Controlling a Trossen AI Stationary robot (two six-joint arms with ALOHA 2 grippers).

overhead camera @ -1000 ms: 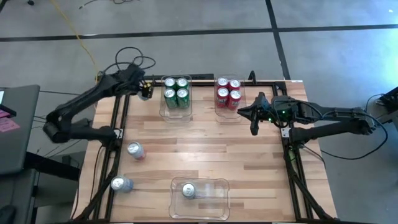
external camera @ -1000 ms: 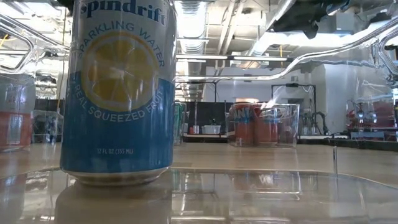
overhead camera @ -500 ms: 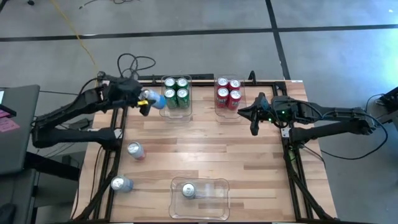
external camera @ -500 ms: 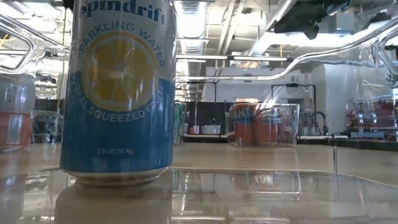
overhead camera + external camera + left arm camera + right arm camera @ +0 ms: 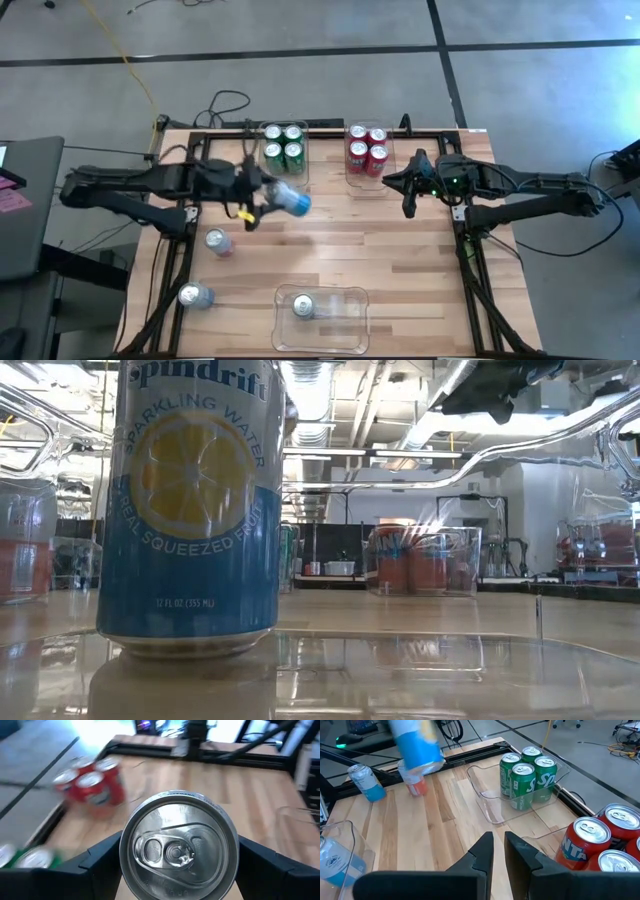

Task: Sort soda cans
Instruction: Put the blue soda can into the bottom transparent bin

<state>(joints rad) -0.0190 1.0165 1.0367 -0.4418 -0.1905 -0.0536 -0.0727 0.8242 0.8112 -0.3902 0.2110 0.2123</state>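
High view: the left pincer (image 5: 262,196) grips a blue-and-white can (image 5: 291,202), held tilted above the wooden surface (image 5: 400,260) just in front of the bin (image 5: 283,176) holding four green cans (image 5: 283,143). Four red cans (image 5: 367,148) fill the neighbouring bin. Two cans (image 5: 217,241) stand loose near the left edge; one can (image 5: 304,305) sits in the near bin (image 5: 345,318).

Low view: that binned can fills the foreground.

Left wrist view: the gripped can's silver top sits between both fingers (image 5: 102,857).

Right wrist view: the right pincer (image 5: 499,847), nearly closed and empty, waits beside the red cans.
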